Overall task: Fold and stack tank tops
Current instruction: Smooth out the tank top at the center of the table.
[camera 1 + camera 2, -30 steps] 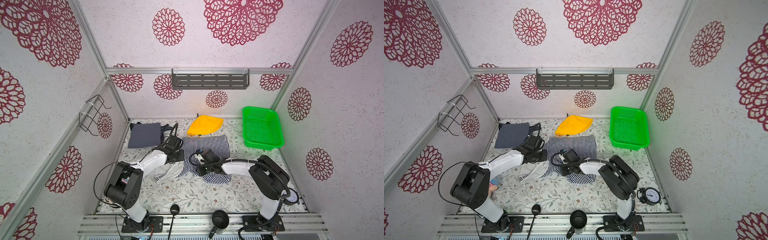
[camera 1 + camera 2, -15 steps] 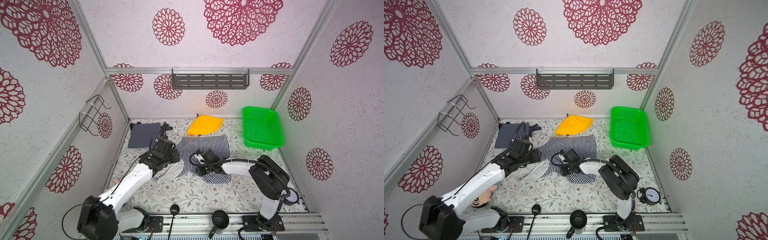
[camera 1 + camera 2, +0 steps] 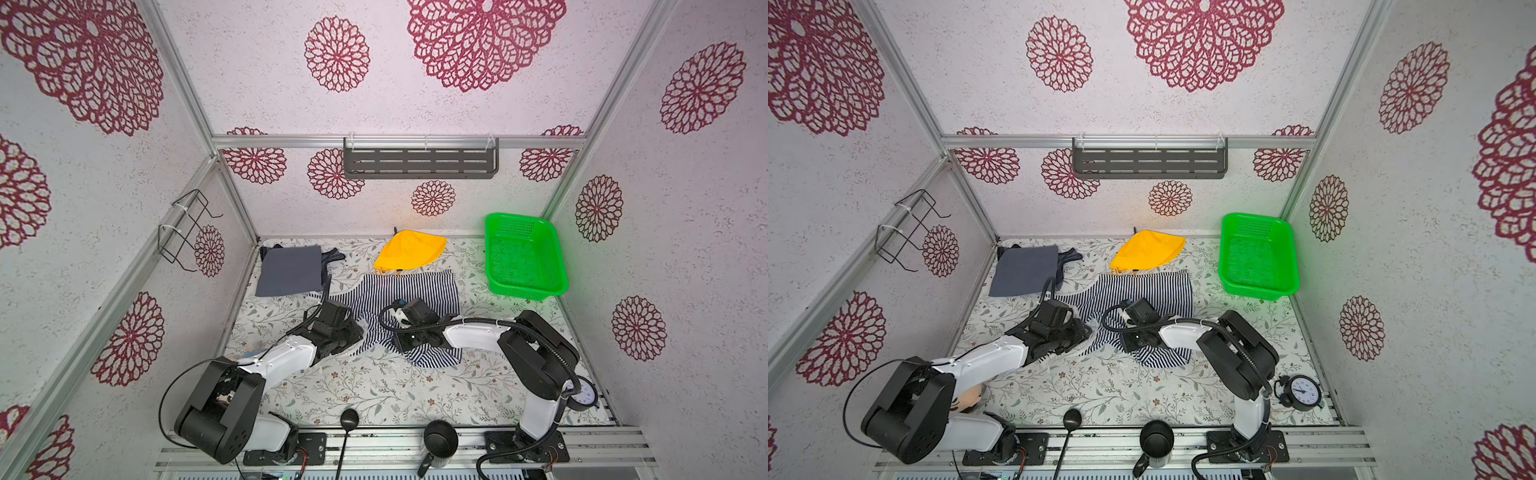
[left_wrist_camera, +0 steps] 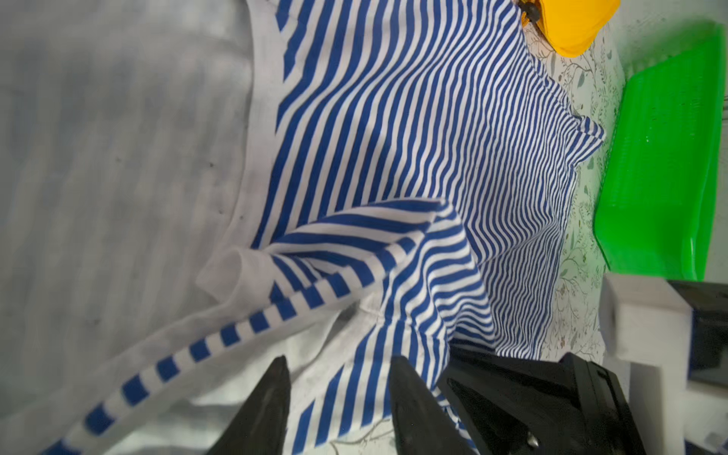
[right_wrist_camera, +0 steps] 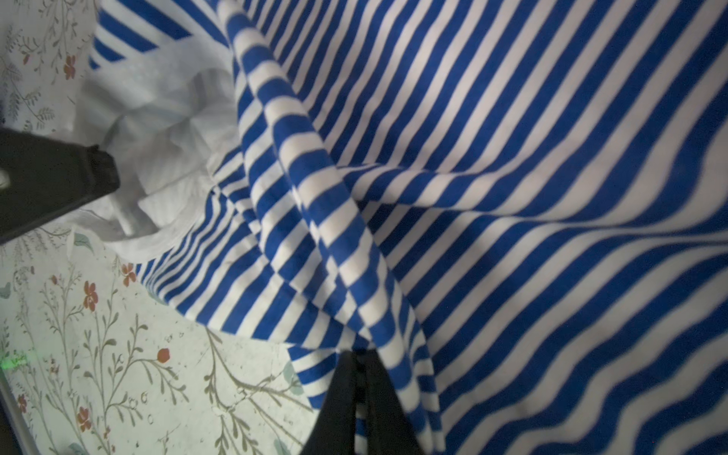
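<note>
while the right gripper [image 5: 356, 364] is pinched tight on a raised fold of the striped tank top [image 3: 409, 291], the left gripper [image 4: 338, 366] stands partly open. its two black fingers [image 4: 272, 402] are apart over the same cloth, with nothing clamped between them. in both top views the striped tank top lies spread in the middle of the floral table cover [image 3: 374, 395]. its far hem is just beside the yellow hat [image 3: 409, 251], and its near end is bunched under the two wrists. the right wrist view shows the held fold lifted into a ridge, with pale inside-out fabric crumpled beside it. the left wrist view shows a band of striped binding lying slack ahead of the fingers. the grey-blue tank top [image 3: 291, 270] lies folded into a flat rectangle at the far left corner of the table, just beside the striped one's far left tip; whether they touch i cannot tell. the green basket [image 3: 519, 257] sits at the far right, well apart from both tops.
</note>
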`<move>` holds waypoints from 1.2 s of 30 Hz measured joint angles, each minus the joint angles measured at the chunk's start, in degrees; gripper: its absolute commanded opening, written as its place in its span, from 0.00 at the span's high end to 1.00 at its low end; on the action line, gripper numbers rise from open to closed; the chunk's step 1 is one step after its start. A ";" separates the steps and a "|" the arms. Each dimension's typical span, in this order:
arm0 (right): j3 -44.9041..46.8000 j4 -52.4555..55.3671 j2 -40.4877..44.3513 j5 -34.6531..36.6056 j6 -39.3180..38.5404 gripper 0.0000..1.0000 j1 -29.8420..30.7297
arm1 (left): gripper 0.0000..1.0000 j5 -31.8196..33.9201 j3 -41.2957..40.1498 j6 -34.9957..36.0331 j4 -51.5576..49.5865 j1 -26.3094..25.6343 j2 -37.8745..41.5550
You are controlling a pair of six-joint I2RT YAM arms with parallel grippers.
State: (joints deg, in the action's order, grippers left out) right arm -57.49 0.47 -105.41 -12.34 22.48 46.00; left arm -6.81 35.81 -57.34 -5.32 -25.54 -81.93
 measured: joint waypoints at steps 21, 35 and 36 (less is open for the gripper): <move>0.00 0.00 0.00 0.00 0.11 0.89 0.00 | 0.64 -3.06 3.19 -0.35 6.62 0.00 -6.91; 0.00 0.00 0.00 0.02 0.11 0.90 0.00 | 0.69 -2.97 4.66 0.26 5.27 -0.11 -9.90; 0.00 0.00 0.00 0.02 0.11 0.90 -0.02 | 0.70 -2.99 4.83 0.24 5.27 -0.20 -10.40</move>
State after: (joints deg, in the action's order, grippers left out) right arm -57.49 0.47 -105.41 -12.32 22.59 45.98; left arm -9.80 40.64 -57.10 -0.05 -25.74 -92.33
